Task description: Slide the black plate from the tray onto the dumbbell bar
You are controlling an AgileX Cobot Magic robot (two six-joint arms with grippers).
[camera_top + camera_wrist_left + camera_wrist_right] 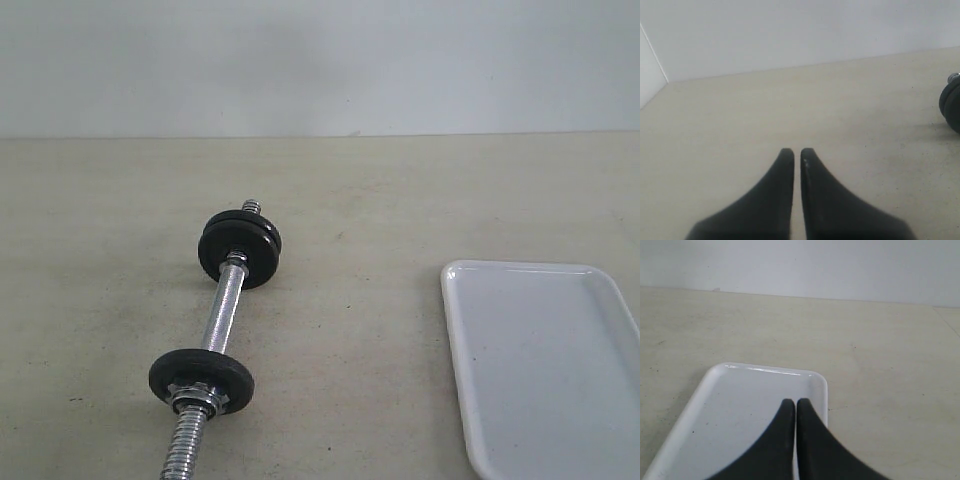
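Observation:
The dumbbell bar [222, 311] lies on the table at the left of the exterior view, with its chrome rod pointing away. Two black discs [240, 245] sit together at its far end. A single black plate [201, 378] sits near the front, with a silver nut [198, 400] against it. The white tray [550, 370] at the right shows no disc on its visible part. Neither gripper appears in the exterior view. My left gripper [797, 152] is shut and empty above bare table, with a disc edge [951, 106] off to one side. My right gripper [795, 402] is shut and empty over the tray [740, 405].
The beige tabletop [380, 220] runs back to a pale wall [320, 60]. The tray's near part and the bar's front threaded end [182, 450] run out of the exterior view at the bottom.

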